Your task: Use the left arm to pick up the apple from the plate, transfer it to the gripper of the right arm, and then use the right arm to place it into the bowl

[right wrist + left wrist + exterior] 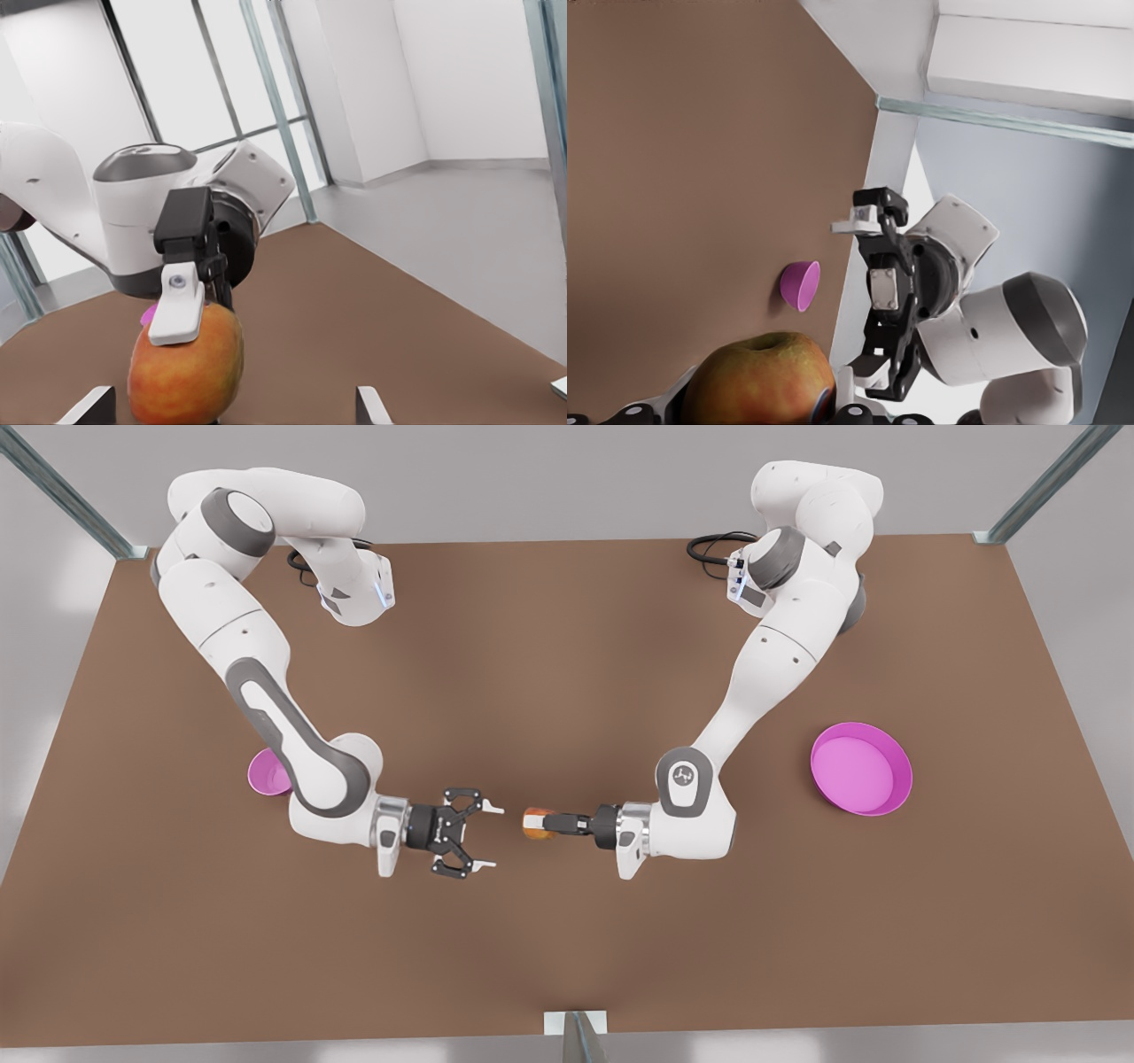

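Observation:
The red-orange apple [534, 824] hangs above the brown table's middle, and my left gripper [542, 824], on the arm at the front view's right, is shut on it. The same apple [757, 381] sits close in the left wrist view. A short gap away, facing it, my right gripper [490, 836] stands open with nothing between its white tips. In the right wrist view the apple [186, 372] lies just ahead, with a left fingertip [177, 310] pressed on it. The small pink bowl [268, 772] is partly hidden behind the right arm's elbow. The magenta plate [861, 769] lies bare at the front view's right.
The brown table [567, 957] stretches wide around both arms. Metal frame posts [1045, 483] stand at its far corners, and a bracket [576, 1032] sits at the near edge. Black cables [713, 545] loop beside the arm bases.

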Robot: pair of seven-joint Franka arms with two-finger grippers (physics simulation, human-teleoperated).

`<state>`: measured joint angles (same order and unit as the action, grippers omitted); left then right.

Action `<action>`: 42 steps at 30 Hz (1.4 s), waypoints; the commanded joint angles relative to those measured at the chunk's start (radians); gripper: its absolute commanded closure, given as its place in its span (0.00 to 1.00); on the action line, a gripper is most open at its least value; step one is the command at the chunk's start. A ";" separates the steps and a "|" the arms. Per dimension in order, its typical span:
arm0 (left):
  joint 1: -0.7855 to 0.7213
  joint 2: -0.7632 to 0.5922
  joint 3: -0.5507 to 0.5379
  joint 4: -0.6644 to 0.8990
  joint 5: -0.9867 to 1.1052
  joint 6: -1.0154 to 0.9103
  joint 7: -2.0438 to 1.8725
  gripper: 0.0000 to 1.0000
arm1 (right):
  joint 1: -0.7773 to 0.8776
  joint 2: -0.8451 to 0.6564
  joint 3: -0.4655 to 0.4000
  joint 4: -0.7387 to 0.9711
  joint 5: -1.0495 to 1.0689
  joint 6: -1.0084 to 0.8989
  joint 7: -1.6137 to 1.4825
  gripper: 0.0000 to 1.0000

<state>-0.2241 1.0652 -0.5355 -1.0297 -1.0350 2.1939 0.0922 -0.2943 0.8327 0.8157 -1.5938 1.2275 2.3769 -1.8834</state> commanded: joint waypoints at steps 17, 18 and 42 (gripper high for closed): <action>-0.014 -0.002 -0.001 0.000 -0.008 0.035 0.035 0.34 | 0.040 0.072 0.049 0.018 0.026 0.024 -0.425 0.00; -0.014 -0.004 -0.001 0.000 -0.008 0.035 0.034 0.34 | 0.040 0.072 0.049 0.018 0.026 0.024 -0.430 0.00; -0.021 -0.004 -0.003 0.002 -0.008 0.061 0.034 0.34 | 0.083 0.131 0.051 0.051 0.029 0.062 -0.430 0.05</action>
<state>-0.2459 1.0637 -0.5367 -1.0282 -1.0340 2.2560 0.0974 -0.2118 0.9647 0.8660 -1.5436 1.2566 2.4354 -2.2735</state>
